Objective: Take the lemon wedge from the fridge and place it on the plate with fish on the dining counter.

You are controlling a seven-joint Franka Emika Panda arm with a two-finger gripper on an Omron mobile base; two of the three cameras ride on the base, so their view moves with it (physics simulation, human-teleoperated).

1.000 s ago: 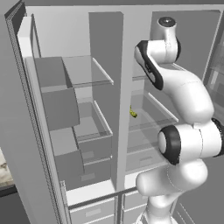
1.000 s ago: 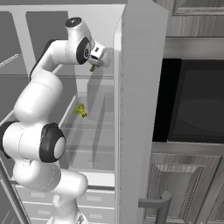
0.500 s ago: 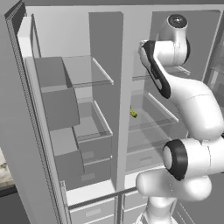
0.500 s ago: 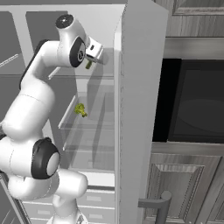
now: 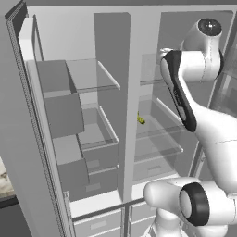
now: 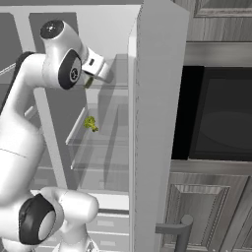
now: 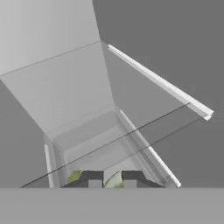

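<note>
The fridge [image 5: 130, 69] stands open, showing glass shelves and grey drawers. My gripper [image 6: 90, 81] is high in its right compartment, above the upper glass shelf [image 6: 110, 86]. It is shut on a tiny yellow-green piece, the lemon wedge [image 7: 113, 180], which sits between the two dark fingertips [image 7: 94, 176]. A second small yellow-green item [image 6: 90, 123] lies on the shelf below, also seen beside the middle divider [image 5: 140, 120]. The plate with fish and the dining counter are out of view.
The open fridge door [image 6: 152, 128] stands close on the gripper's right, with a dark built-in oven [image 6: 216, 118] and a grey panelled cabinet [image 6: 206, 216] behind it. Door bins [image 5: 60, 106] hang on the left. Grey drawers [image 5: 99, 222] close the fridge's bottom.
The arm has shifted a little, carrying the shut gripper and the wedge, still high in the right compartment. The item on the lower shelf has not moved.
</note>
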